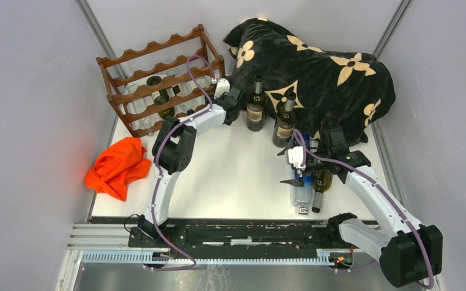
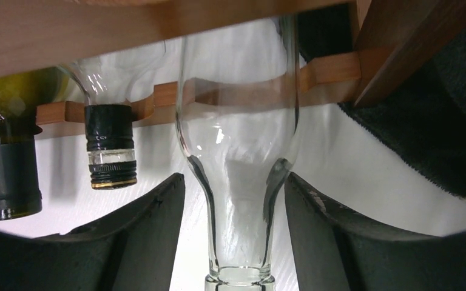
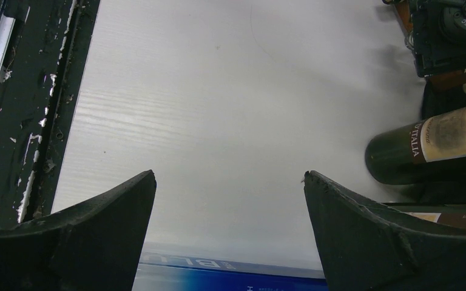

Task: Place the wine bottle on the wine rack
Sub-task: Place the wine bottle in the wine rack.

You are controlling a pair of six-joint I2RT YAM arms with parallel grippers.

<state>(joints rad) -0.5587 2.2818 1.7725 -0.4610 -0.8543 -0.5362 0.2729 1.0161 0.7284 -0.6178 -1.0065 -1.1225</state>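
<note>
Wine rack (image 1: pixel 158 45) holds clear bottle (image 2: pixel 236 139); L pincer (image 2: pixel 235 179) apart round neck; R pincer (image 3: pixel 230 174) apart.

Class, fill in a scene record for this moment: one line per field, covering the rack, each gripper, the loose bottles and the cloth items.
wine rack: back left of the table, several bottles lying in it
left gripper: open, fingers either side of the clear bottle neck, not touching it; that bottle lies in the rack
right gripper: open, empty, close to two lying bottles
standing bottles: two dark ones in front of the black flowered blanket
orange cloth: crumpled at the table's left edge
</note>
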